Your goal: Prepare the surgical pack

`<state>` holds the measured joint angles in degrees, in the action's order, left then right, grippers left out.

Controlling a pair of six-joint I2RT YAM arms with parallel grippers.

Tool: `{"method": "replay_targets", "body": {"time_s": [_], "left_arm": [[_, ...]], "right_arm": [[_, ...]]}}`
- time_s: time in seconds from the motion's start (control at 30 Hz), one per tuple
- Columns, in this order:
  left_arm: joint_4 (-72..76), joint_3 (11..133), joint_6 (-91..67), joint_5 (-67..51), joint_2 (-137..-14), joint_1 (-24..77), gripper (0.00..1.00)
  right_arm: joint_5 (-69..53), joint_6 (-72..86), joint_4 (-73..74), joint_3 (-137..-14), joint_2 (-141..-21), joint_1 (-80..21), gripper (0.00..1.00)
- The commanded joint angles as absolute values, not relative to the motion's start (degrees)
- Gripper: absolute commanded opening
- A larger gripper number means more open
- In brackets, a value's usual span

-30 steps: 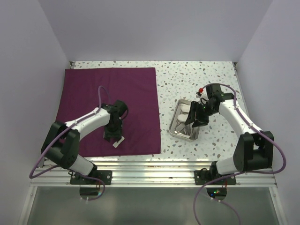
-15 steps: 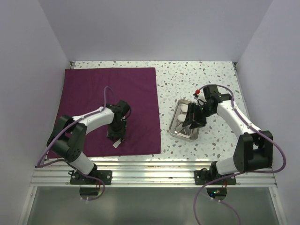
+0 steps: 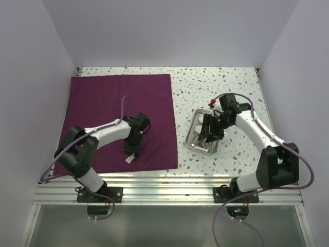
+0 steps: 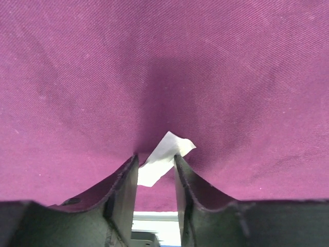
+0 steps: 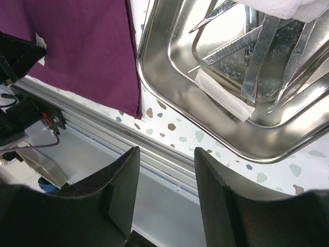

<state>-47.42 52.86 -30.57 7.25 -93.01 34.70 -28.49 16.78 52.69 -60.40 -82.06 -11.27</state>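
Top external view with both wrist views. A speckled terrazzo tabletop (image 3: 216, 82) sits in a booth of plain pale lilac walls (image 3: 169, 31), with aluminium rails (image 3: 169, 180) along its near edge.

The maroon cloth (image 3: 103, 98) lies flat under the left end effector (image 3: 131, 150). In the left wrist view that end effector's fingers stand apart, tips on the cloth near its near hem. A small white tag (image 4: 164, 153) on the cloth lies between them.

The right end effector (image 3: 209, 135) hangs over the near rim of the steel tray (image 3: 191, 144), fingers apart and gripping nothing. Beyond its fingertips the tray holds tweezers (image 5: 257, 62) and white gauze (image 5: 285, 7). The tray rests on bare tabletop just beside the cloth's right edge.
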Motion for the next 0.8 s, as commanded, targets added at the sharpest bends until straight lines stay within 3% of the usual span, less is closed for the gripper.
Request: {"method": "replay_targets", "body": {"time_s": [0.0,0.63,0.77], "left_arm": [[-45.7,52.6,-32.3,6.4,-93.4,35.2,0.36],[-48.8,56.0,-31.9,6.4,-91.2,35.2,0.25],[-49.1,55.7,-31.8,6.7,-90.9,35.2,0.42]], "right_arm": [[-30.1,15.7,51.8,-61.1,-82.0,-11.8,0.50],[-29.5,16.1,52.0,-63.4,-83.2,-14.2,0.50],[-29.4,16.2,52.1,-63.2,-83.0,-14.2,0.50]]}}
